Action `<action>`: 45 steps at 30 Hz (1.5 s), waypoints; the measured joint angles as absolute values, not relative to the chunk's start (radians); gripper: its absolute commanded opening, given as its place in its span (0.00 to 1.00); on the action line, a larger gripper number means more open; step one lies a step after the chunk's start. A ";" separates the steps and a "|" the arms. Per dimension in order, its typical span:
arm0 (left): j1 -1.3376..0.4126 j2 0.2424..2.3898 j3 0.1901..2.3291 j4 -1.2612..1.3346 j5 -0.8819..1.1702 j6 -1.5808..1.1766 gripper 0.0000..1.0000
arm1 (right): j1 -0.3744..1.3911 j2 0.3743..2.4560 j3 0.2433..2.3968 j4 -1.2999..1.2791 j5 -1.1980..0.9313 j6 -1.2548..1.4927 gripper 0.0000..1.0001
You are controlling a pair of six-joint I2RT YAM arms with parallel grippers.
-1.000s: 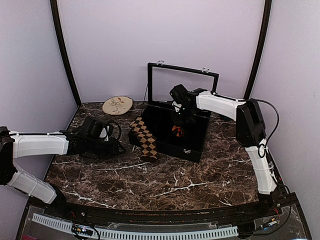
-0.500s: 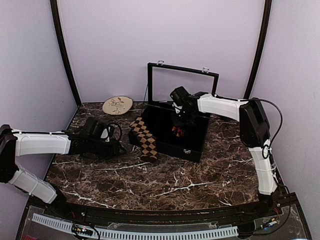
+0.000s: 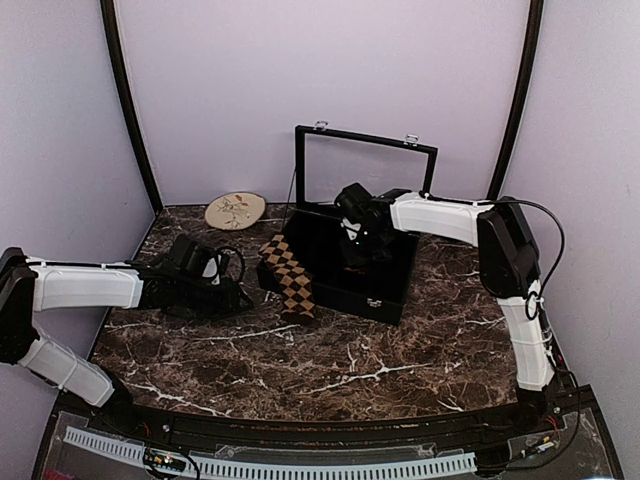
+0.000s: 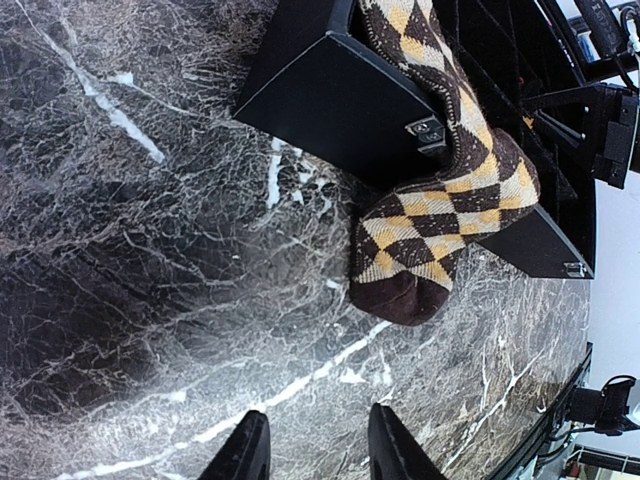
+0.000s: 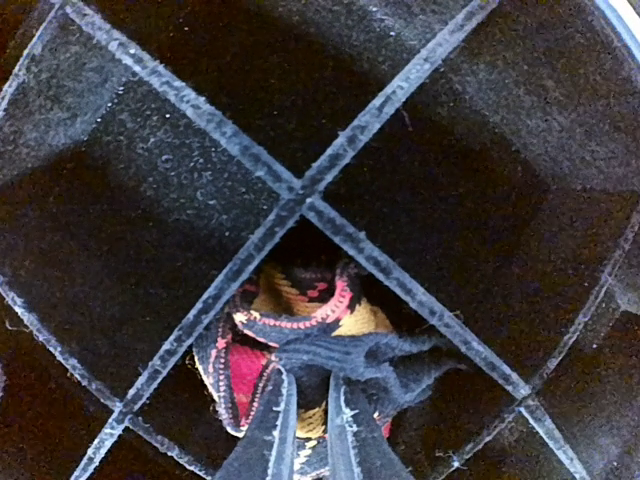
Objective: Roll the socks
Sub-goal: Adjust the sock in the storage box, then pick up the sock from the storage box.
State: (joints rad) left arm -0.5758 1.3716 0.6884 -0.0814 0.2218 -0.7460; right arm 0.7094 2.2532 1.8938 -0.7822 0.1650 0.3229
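Observation:
The tan-brown and black sock point(image 3: 289, 276) drapes over the left edge of the black case point(image 3: 385, 290), with its toe on the table. It also shows in the left wrist view point(image 4: 432, 205). My left gripper point(image 3: 228, 287) is open and empty, low over the marble left of that sock; in its own view point(image 4: 318, 452) the toe lies just ahead of the fingers. My right gripper point(image 3: 356, 247) reaches down into the case. In the right wrist view point(image 5: 306, 405) it is slightly open at the black cuff of the red, orange and black sock point(image 5: 240, 360), which is bunched in one compartment.
The case's glass lid point(image 3: 365, 170) stands upright behind the case. Thin dividers point(image 5: 300, 200) cross the case into compartments. A round decorated plate point(image 3: 235, 210) lies at the back left. Purple walls close in on three sides.
My right gripper has moved down and slightly left inside the case, so it now covers the red sock in the top view. My left arm has barely moved.

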 measured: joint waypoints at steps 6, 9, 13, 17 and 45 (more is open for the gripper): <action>-0.576 1.374 0.688 -0.076 0.224 -0.749 0.37 | 0.709 2.253 1.896 -0.777 0.181 0.306 0.21; -0.576 1.374 0.688 -0.076 0.224 -0.749 0.37 | 0.709 2.253 1.925 -0.778 0.203 0.285 0.28; -0.576 1.374 0.688 -0.076 0.224 -0.749 0.37 | 0.709 2.249 2.003 -0.765 0.237 0.260 0.35; -0.576 1.374 0.691 -0.077 0.223 -0.749 0.39 | 0.709 2.216 2.033 -0.749 0.254 0.247 0.41; -0.576 1.410 0.682 -0.019 0.281 -0.755 0.41 | 1.102 1.909 1.494 -0.501 0.180 0.590 0.52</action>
